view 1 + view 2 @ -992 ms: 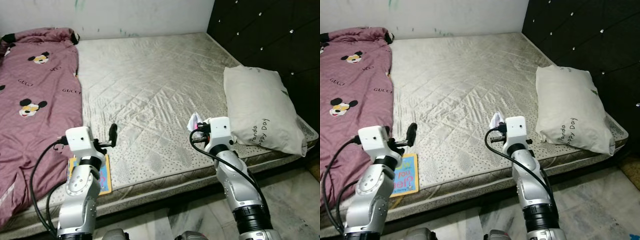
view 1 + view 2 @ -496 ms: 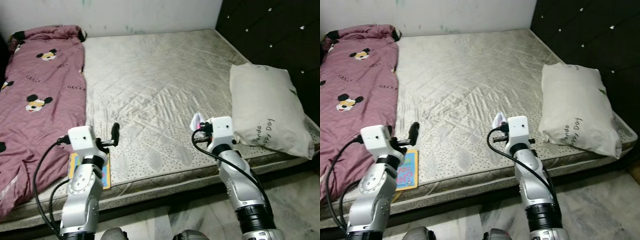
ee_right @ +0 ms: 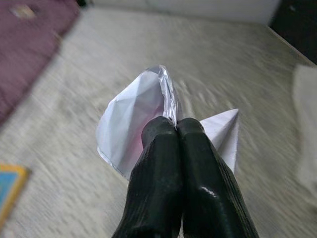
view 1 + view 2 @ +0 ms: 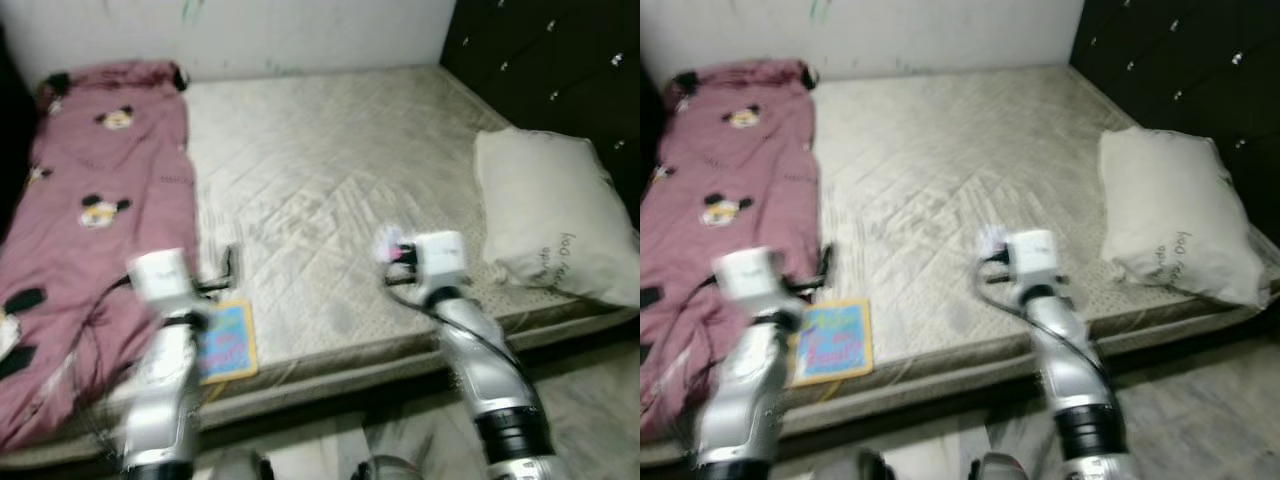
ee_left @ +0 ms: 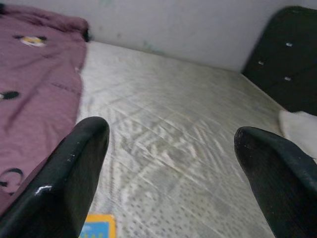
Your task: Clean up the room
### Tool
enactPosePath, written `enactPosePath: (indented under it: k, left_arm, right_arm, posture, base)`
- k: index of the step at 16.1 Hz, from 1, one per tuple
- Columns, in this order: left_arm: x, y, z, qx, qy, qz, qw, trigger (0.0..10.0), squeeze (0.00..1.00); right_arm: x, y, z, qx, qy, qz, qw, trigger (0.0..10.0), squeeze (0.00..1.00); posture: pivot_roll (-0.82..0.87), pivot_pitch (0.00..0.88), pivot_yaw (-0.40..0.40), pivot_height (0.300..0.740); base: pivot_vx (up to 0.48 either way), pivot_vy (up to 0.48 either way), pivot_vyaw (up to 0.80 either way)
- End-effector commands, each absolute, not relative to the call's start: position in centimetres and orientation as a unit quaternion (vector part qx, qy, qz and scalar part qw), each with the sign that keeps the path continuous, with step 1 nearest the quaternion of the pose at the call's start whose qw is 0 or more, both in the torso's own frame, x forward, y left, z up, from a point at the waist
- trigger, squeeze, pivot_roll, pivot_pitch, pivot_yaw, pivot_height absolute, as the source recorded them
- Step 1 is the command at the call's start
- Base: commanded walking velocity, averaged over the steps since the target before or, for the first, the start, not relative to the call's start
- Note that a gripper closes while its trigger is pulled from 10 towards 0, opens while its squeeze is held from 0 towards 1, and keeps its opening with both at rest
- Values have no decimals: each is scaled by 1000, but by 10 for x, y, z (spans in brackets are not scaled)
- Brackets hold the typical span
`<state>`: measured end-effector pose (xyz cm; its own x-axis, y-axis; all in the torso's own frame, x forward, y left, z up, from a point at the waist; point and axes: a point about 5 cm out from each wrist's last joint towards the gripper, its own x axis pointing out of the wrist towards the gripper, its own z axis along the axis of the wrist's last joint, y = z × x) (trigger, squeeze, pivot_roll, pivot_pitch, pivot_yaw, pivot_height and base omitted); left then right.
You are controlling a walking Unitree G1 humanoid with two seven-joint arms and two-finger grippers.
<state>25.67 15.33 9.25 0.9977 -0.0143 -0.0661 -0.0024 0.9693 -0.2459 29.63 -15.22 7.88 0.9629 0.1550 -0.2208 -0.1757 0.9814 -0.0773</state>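
Right pincer (image 3: 176, 130), which I hold above the bed (image 4: 330, 170), pinches a wrapper (image 3: 133, 119); left pincer (image 5: 173, 144) gapes wide near a book (image 4: 832, 340).

A bare mattress (image 4: 320, 190) lies against a white wall (image 4: 300, 35). A dark tufted headboard (image 4: 560, 70) stands along its right side. Pale floor (image 4: 1200, 420) shows below the bed edge.
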Motion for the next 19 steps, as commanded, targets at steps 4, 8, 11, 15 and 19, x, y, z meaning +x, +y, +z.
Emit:
enactPosePath:
  k: [4,8,11,15,19]
  left_arm:
    - [258,160,93,-116,34,8,993,10000,0]
    - [258,160,92,-117,34,11,992,10000,0]
    - [258,161,92,-117,34,11,992,10000,0]
    - [259,160,92,-116,35,11,993,10000,0]
    - [260,161,92,-115,36,12,993,10000,0]
  right_arm:
    - [297,-140,82,-49,98,117,987,10000,0]
    - [297,-141,81,-50,101,120,986,10000,0]
    - [298,-140,80,-48,103,127,985,10000,0]
    - [297,-137,82,-50,97,143,984,10000,0]
    - [298,-136,81,-50,99,144,983,10000,0]
  posture:
    - [-79,0,-38,740]
    - [-79,0,-39,740]
    - [-82,0,-37,740]
    - [-85,0,-36,740]
    - [-84,0,-34,740]
  base:
    - [0,480,0]
    - [0,480,0]
    - [0,480,0]
    - [0,480,800]
    - [0,480,800]
